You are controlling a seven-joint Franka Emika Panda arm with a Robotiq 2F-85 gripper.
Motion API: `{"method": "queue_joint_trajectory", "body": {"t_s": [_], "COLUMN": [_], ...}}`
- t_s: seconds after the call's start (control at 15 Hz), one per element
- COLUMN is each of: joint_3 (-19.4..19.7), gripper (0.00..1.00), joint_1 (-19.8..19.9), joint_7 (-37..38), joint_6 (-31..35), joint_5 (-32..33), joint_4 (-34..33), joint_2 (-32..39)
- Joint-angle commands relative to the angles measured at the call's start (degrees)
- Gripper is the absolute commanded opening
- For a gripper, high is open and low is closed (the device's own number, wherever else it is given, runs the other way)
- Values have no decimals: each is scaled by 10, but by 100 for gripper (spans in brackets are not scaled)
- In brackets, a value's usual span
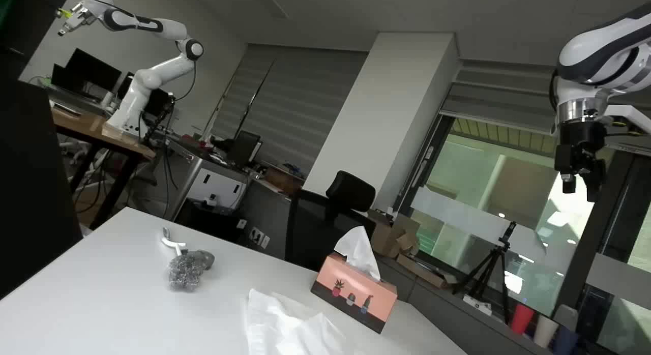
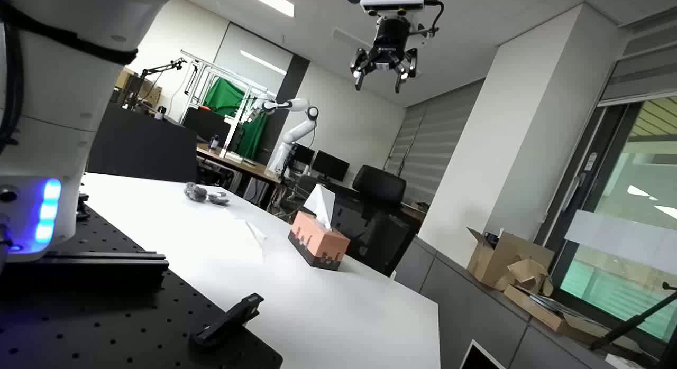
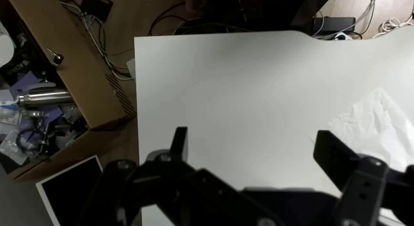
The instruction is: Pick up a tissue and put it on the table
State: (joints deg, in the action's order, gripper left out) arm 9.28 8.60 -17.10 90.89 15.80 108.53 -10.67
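On the left in an exterior view, a fuzzy grey lump (image 1: 186,271) is set on the white bench (image 1: 101,278). A bent white piece (image 1: 175,244) is seen right beside it; whether the two are joined cannot be told. Neither seems needed for this job.

Next, a loose tissue (image 1: 285,324) is spread on the bench, all wrinkled, with part of it cut off by the bottom of the view. It is already laid where it is wanted, so the job looks done.

To the right of it, a pink-and-dark tissue box (image 1: 351,292) is set near the bench's edge. A gap is left between the box and the loose tissue. A fresh tissue (image 1: 358,250) is poked up through the top and is not pulled out. Only one tissue is asked for, so that one can most likely be left alone.

Far to the right, the tool (image 1: 581,188) is held high up, well apart from the bench and the box. In the wrist view, its fingers (image 3: 178,143) are spread wide, and nothing is gripped between them. No more picking up or putting down seems to be left.
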Motion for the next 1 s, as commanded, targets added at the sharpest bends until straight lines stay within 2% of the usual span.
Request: {"method": "queue_joint_trajectory", "body": {"t_s": [0.0,0.73,0.93], "joint_3": [3,3,3], "gripper": [100,100,100], "joint_1": [-3,-3,-1], "joint_7": [0,0,33], "joint_6": [-1,0,55], "joint_5": [0,0,0], "joint_4": [-1,-1,8], "joint_2": [1,1,22]}}
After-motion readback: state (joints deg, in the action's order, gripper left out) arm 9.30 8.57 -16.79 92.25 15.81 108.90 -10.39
